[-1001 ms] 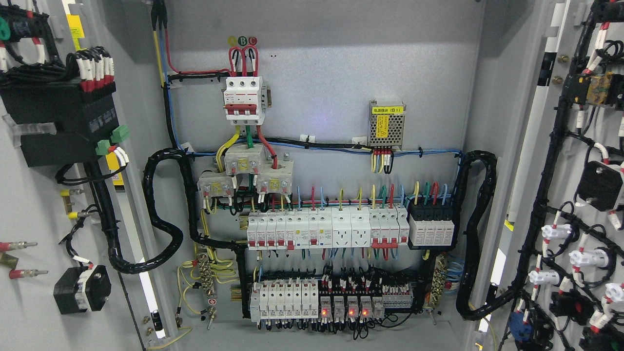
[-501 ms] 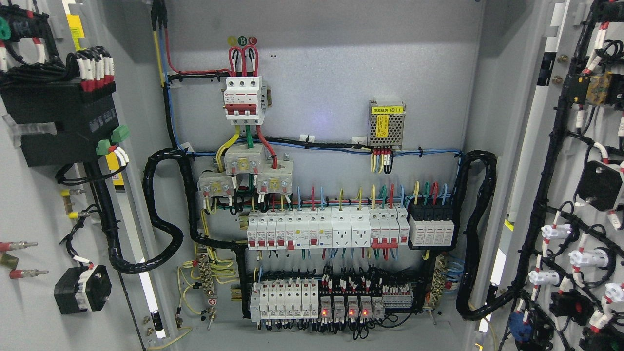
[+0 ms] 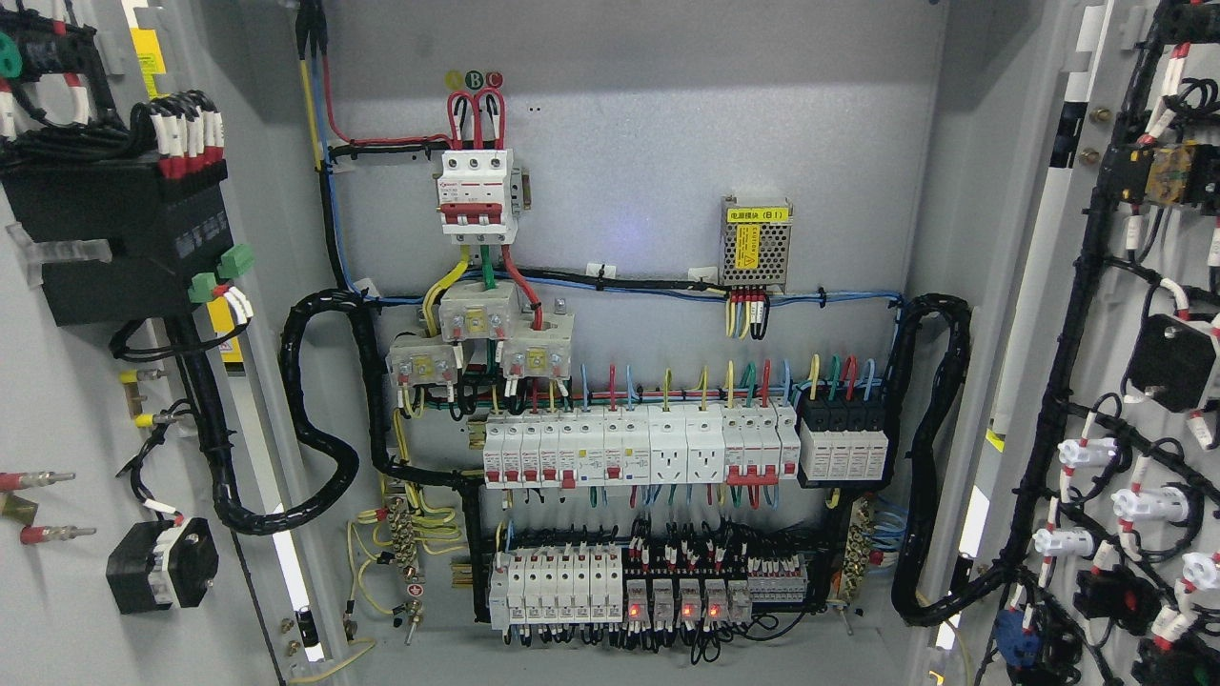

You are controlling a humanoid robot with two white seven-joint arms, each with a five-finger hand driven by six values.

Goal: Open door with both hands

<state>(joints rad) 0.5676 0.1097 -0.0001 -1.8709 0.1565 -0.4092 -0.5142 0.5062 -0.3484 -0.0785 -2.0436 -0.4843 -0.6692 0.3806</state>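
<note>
Here both cabinet doors, the left door (image 3: 57,400) and the right door (image 3: 1144,286), stand open, and no robot hand shows, so its state cannot be told.

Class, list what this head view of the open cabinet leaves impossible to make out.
- Both robot hands: out of frame.
- Left door and right door: cut off by the picture's edges.
- Print on the breakers: too small.
- Yellow label text on the power module: too small.

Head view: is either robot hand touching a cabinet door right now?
No. Neither hand appears in the picture; the left door and right door stand swung open, showing the wired back panel.
</note>
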